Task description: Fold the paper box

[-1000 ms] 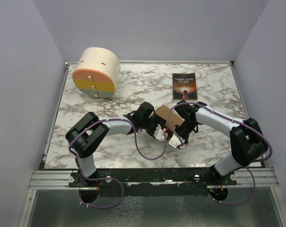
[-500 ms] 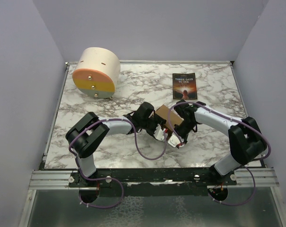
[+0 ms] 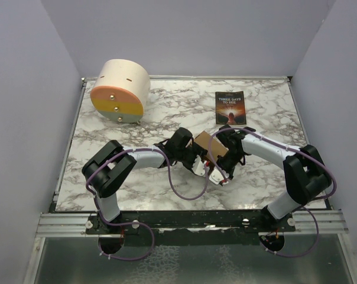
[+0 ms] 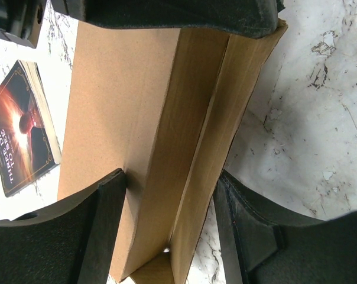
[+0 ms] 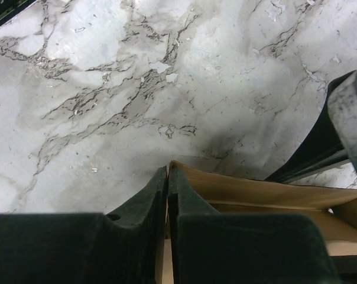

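The paper box [image 3: 210,145] is brown cardboard, partly folded, and is held up between both grippers at the table's middle. My left gripper [image 3: 200,157] grips it from the left. In the left wrist view the left gripper [image 4: 172,177] has both fingers pressed on the box's [image 4: 161,106] narrow folded side, one on each face. My right gripper [image 3: 223,158] is at the box's right side. In the right wrist view the right gripper [image 5: 168,171] is shut on a thin cardboard wall of the box [image 5: 249,192].
A dark-covered paperback book [image 3: 230,107] lies flat behind the box; it also shows in the left wrist view [image 4: 22,130]. A big cream cylinder with an orange-yellow face [image 3: 119,90] stands at the back left. The marble table [image 3: 137,189] has walls on three sides.
The right arm's elbow has shifted slightly to the left. The box and both grippers stay almost where they were.
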`<state>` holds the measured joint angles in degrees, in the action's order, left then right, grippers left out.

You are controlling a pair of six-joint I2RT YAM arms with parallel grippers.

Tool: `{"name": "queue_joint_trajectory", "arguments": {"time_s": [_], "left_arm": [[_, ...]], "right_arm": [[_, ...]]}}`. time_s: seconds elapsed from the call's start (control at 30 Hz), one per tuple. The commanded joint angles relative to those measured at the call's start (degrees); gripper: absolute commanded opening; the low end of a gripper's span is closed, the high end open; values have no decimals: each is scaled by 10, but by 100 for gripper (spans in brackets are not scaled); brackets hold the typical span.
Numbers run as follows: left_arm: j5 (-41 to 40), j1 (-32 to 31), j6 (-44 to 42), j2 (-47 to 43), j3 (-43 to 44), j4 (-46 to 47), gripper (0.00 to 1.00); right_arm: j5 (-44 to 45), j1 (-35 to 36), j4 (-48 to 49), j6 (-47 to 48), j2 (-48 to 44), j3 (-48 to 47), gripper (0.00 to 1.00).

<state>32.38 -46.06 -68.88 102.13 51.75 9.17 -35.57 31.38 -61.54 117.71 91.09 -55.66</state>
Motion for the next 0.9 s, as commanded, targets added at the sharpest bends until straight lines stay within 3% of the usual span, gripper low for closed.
{"name": "queue_joint_trajectory", "arguments": {"time_s": [0.0, 0.87], "left_arm": [[4, 3, 24, 34, -13, -98, 60], [4, 3, 18, 41, -9, -108, 59]], "right_arm": [[19, -3, -4, 179, 0, -18, 3], [47, -52, -39, 177, -27, -53, 1]]}}
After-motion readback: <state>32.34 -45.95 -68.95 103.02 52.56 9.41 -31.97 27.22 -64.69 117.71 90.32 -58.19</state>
